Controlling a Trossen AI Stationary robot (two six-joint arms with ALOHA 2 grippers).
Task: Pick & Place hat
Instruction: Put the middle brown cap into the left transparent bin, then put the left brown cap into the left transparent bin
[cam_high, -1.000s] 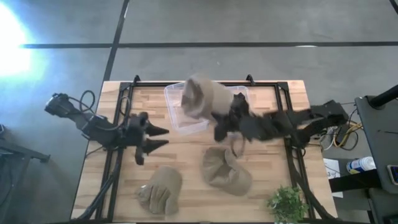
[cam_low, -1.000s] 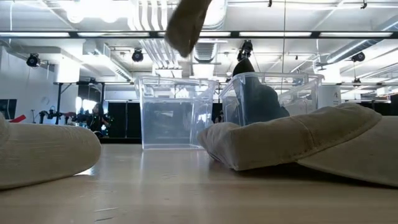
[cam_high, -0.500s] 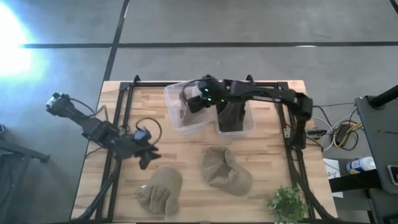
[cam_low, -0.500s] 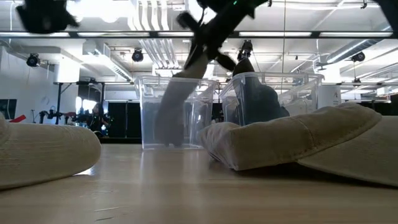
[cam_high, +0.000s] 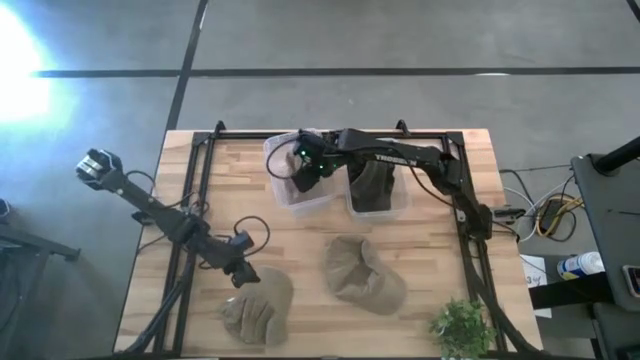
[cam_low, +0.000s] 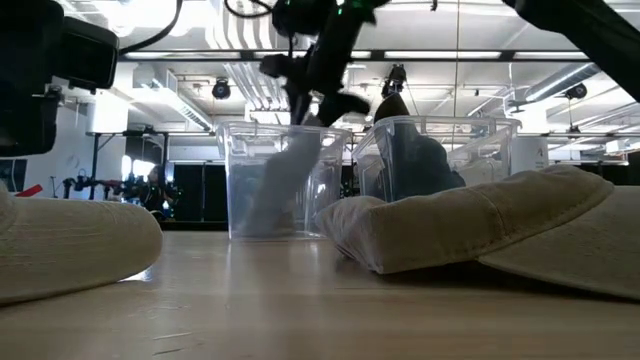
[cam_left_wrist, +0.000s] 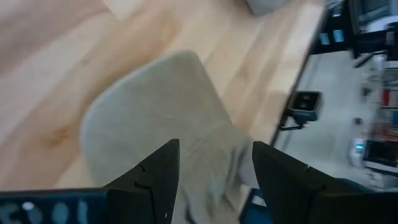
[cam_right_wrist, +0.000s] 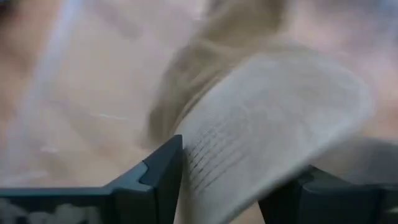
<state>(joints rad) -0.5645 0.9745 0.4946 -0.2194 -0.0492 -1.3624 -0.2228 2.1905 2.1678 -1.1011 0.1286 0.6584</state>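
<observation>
A beige hat (cam_high: 292, 180) leans inside the left clear bin (cam_high: 275, 192), its lower end on the bin floor (cam_low: 270, 215). My right gripper (cam_high: 305, 165) is open just above it, the hat (cam_right_wrist: 267, 118) showing between its fingers. My left gripper (cam_high: 245, 275) is open at the far edge of a second beige hat (cam_high: 258, 305) lying near the table's front left; its fingers straddle that hat (cam_left_wrist: 149, 118) from above. A third beige hat (cam_high: 365, 272) lies at the table's middle. My right gripper stands over the hat's upper end (cam_low: 300, 140), slanting down into the left bin. Whether a finger touches the hat I cannot tell. The hat leans in the bin with its lower part on the floor.
A second clear bin (cam_high: 402, 205) to the right of the first holds a dark hat (cam_high: 375, 190). A small green plant (cam_high: 462, 325) stands at the near right corner. A black frame runs along the table's sides. Bare wood lies between the bins and the hats.
My right gripper has swung from the table's middle toward the far left, over the left bin, carrying the beige hat; the hat has gone from hanging in the air to leaning inside the bin. My left gripper has moved toward the near edge, down to the front-left hat.
</observation>
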